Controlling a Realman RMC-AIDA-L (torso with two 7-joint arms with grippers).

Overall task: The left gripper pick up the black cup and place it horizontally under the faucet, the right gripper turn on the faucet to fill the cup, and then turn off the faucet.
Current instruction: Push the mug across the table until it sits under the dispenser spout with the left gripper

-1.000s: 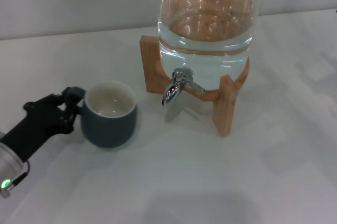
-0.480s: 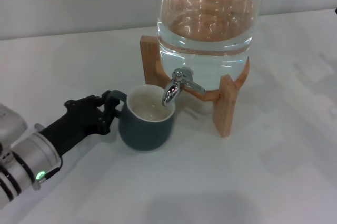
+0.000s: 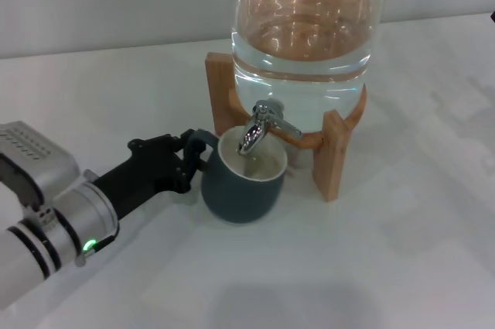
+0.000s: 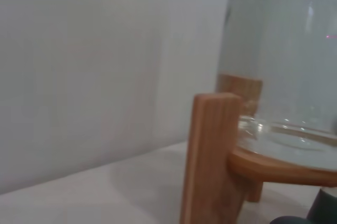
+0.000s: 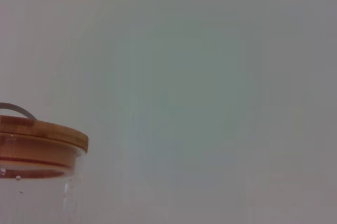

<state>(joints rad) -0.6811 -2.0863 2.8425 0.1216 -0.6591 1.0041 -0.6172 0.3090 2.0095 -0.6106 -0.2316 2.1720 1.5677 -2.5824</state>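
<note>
The black cup (image 3: 246,186) is held slightly tilted just over the white table, its cream inside right under the spout of the chrome faucet (image 3: 259,128). The faucet is fitted to a big glass jar (image 3: 303,42) of water on a wooden stand (image 3: 331,155). My left gripper (image 3: 191,160) is shut on the cup's loop handle from the left, its silver arm with a green light trailing to the lower left. The left wrist view shows the stand's leg (image 4: 208,155) and the jar (image 4: 284,60) close up. My right gripper is out of view; its wrist view shows mostly pale wall, with the jar's wooden lid (image 5: 37,142) at the lower left.
The wooden stand's legs flank the faucet on both sides of the cup. A pale wall runs behind the jar. The white table (image 3: 387,267) stretches in front and to the right.
My left gripper has carried the cup to the right, from the open table at the left to right under the faucet's spout. The arm has come further into view.
</note>
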